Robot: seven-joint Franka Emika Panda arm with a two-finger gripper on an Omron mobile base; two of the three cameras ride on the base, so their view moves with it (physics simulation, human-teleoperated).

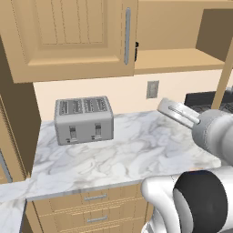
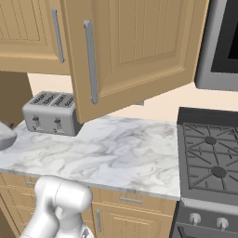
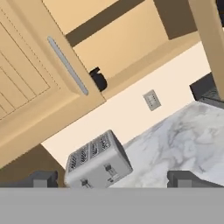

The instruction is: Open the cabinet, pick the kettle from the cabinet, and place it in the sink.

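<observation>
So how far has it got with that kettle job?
The right cabinet door is swung open, so the opening step looks done. The kettle is on the cabinet shelf, peeking past the closed left door. The gripper has open, empty jaws. Grabbing it and carrying it to the sink remain.

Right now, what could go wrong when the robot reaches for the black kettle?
1. The kettle peeks from behind the closed left door, so the open pincer could bump that door.
2. The swung-open right door hangs over the counter; the arm might hit it.

A grey toaster (image 1: 83, 119) stands on the white marble counter (image 1: 136, 154), against the wall.
</observation>
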